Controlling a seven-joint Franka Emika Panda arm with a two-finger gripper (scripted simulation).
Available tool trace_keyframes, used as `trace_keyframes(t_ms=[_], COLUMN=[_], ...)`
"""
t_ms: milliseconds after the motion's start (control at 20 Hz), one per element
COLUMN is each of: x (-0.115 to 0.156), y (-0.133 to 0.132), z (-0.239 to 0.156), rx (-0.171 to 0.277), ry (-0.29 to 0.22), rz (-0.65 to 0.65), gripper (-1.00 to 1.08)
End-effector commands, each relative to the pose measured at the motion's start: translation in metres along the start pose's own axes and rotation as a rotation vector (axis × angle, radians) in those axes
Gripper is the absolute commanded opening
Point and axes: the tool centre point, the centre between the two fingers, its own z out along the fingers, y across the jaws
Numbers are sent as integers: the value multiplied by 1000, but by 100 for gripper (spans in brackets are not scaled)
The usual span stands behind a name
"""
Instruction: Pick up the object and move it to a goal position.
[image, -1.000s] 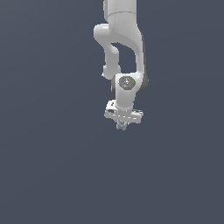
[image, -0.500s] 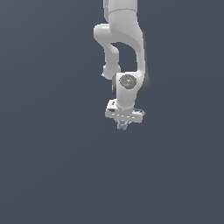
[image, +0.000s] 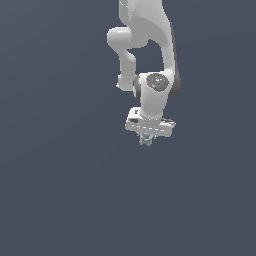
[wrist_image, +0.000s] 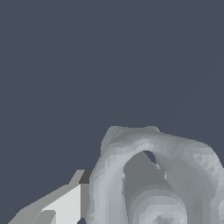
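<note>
Up close, the object (wrist_image: 157, 179) looks lumpy, looped, pale bluish-grey

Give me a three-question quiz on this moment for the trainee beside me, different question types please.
1. True or false: the object sits directly under the white gripper bar in the exterior view.
2. Multiple choice: in the wrist view, the object looks A) smooth and red, B) lumpy and pale bluish-grey, C) flat and black.
3. Fill in: the background around the arm is plain dark ____.

Key: 1 true; 2 B; 3 grey (bluish-grey).
</note>
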Motion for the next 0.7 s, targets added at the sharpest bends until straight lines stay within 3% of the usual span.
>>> trace_keyframes(t_ms=[0, 650], x=[4, 29], y=[-11, -76], z=[-20, -141], rx=[0, 0], ry=[1, 1], rz=[0, 0], gripper=[-100, -100])
